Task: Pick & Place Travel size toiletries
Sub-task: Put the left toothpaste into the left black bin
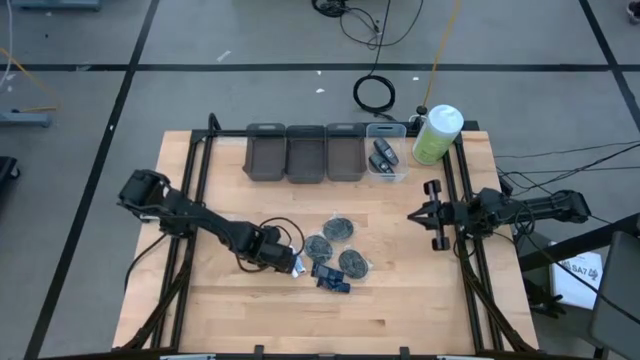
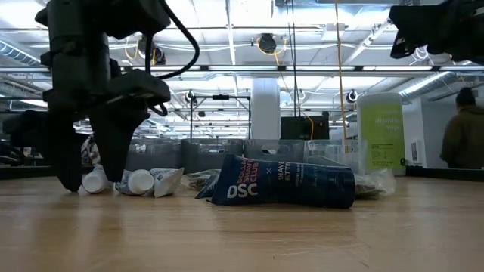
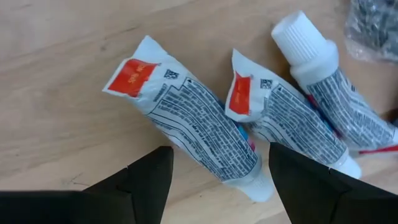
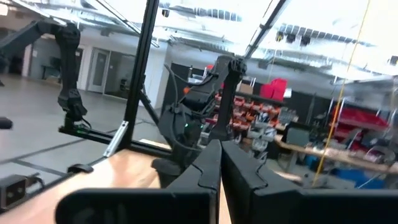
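Three white tubes with red labels and fine print lie flat on the wood; the first tube has its cap end between the fingers of my left gripper, the second tube and third tube lie beside it. My left gripper is open and low over them, one finger on each side of a tube cap. Three dark discs and two dark blue tubes rest flat nearby. My right gripper waits shut at the table's right side.
Three dark grey bins and a clear bin holding dark pieces stand along the far edge. A big green bottle with white cap stands at the far right corner. A person is in the room behind.
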